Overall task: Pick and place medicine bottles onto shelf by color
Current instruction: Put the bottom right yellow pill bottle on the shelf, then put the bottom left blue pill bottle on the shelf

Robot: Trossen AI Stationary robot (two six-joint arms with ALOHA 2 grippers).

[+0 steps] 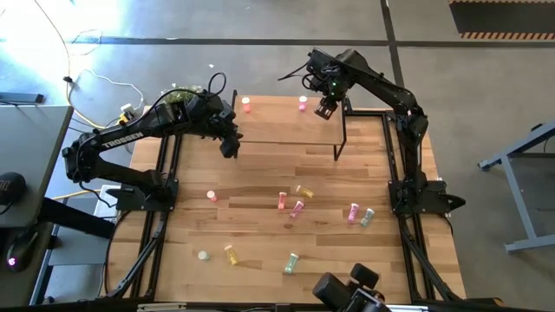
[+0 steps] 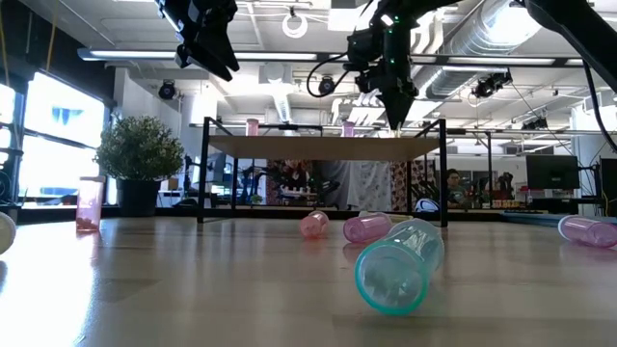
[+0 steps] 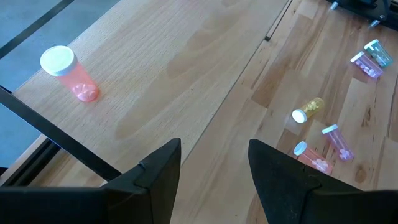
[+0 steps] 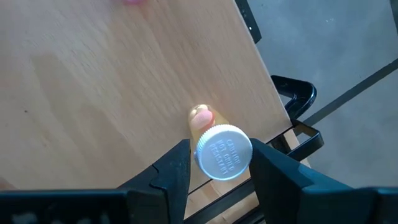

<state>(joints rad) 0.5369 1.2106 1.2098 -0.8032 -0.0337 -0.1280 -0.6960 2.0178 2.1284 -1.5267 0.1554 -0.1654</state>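
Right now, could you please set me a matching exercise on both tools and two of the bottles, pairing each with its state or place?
Things:
1. left tool
2. right tool
3. salmon bottle
4. mint bottle

States:
a. lying on the table
b. closed on a capped bottle
c. standing on the shelf
d. open, empty

Pairs: 1-d, 2-b, 3-c, 4-a

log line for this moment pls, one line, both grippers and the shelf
left gripper: open, empty, over shelf front edge | right gripper: shut on orange bottle over shelf's right end | shelf: two bottles standing
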